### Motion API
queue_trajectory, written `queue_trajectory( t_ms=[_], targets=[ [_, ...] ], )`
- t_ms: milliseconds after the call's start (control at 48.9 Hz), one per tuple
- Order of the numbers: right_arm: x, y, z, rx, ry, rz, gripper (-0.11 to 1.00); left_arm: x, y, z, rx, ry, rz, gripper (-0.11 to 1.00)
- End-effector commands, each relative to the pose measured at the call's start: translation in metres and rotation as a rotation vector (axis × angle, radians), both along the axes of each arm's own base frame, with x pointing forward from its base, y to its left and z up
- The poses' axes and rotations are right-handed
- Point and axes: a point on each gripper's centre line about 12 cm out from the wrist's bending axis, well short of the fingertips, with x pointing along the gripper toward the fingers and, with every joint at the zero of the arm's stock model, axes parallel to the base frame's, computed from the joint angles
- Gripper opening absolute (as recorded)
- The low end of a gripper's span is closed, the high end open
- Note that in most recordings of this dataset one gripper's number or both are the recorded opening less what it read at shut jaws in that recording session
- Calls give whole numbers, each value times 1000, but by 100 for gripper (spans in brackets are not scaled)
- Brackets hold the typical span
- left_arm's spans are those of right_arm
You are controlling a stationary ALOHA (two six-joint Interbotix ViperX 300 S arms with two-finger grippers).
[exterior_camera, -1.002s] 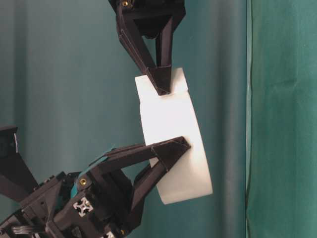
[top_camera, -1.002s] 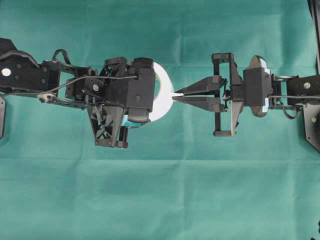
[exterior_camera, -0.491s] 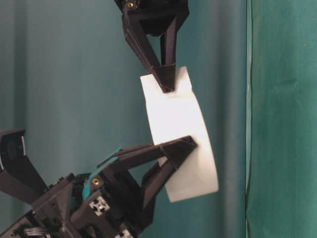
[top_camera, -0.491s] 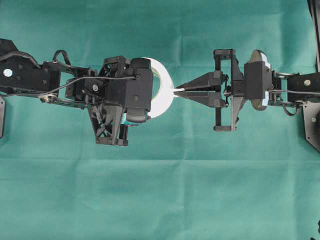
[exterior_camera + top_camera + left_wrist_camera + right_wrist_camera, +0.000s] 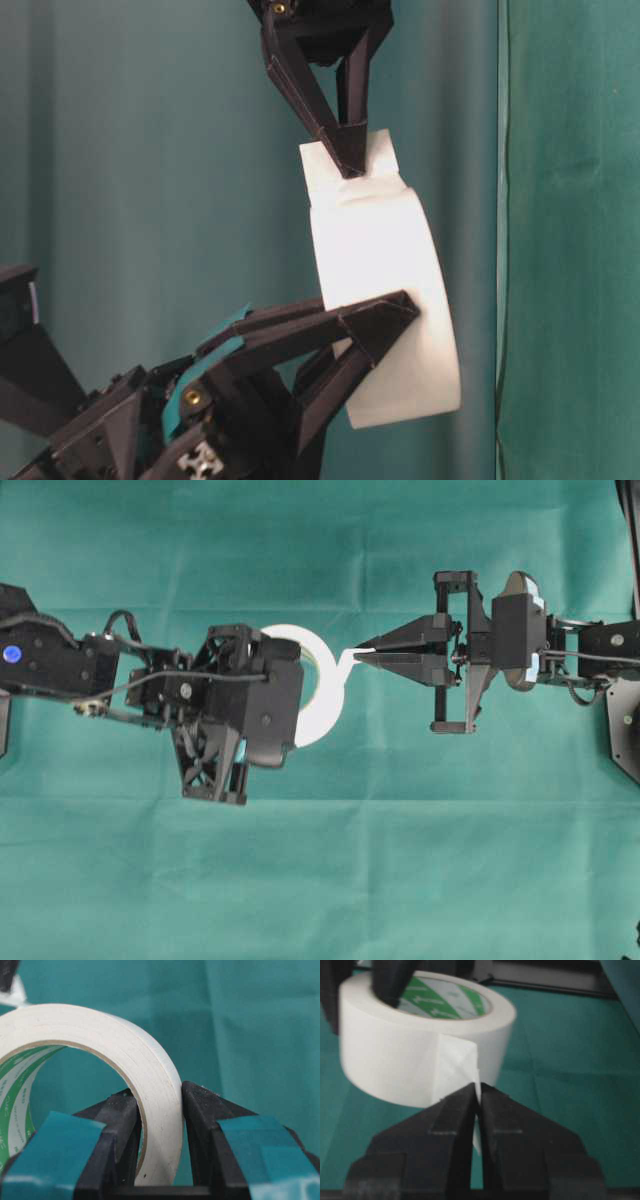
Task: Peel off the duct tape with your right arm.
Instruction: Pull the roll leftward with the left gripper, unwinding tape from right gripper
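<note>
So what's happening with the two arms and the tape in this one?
The left tool, its fingers patched teal, clamps the wall of the white duct tape roll and holds it above the green cloth. The right tool is shut on the roll's loose tab. The tab stands out from the roll, but only a short stretch of tape has lifted away so far.

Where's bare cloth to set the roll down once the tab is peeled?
The green cloth below both arms lies bare, as does the strip above them. It is crowded mid-frame, where the left gripper holds the tape roll and the right gripper pinches its tab.
</note>
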Motion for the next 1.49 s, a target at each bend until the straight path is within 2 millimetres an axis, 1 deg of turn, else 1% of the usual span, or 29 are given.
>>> queue_trajectory(
  t_ms=[0,266,430,593,757,1064,1125,1309,1473],
  targets=[
    [-2,-12,9,3,-31,-42,-9,-2,-19,19,-9,-62,-51,22],
    [-3,-12,8,4,-28,-42,-9,-5,-44,24,-16,-91,-113,22],
    [-3,-13,8,2,-28,-43,-9,-9,-61,33,-24,-127,-157,22],
    [-4,-14,6,4,-25,-47,-9,-11,-70,42,-30,-169,-182,22],
    [-5,-15,4,5,-19,-50,-9,-12,-73,51,-17,-224,-210,22],
    [-9,-15,-1,6,-2,-53,-9,-16,-73,80,1,-418,-243,22],
    [-10,-16,-3,8,2,-55,-9,-19,-72,87,-7,-468,-240,22],
    [-11,-17,-7,9,13,-58,-9,-26,-70,99,-28,-589,-231,22],
    [-12,-17,-9,10,19,-61,-9,-37,-66,111,-52,-717,-221,22]
  ],
)
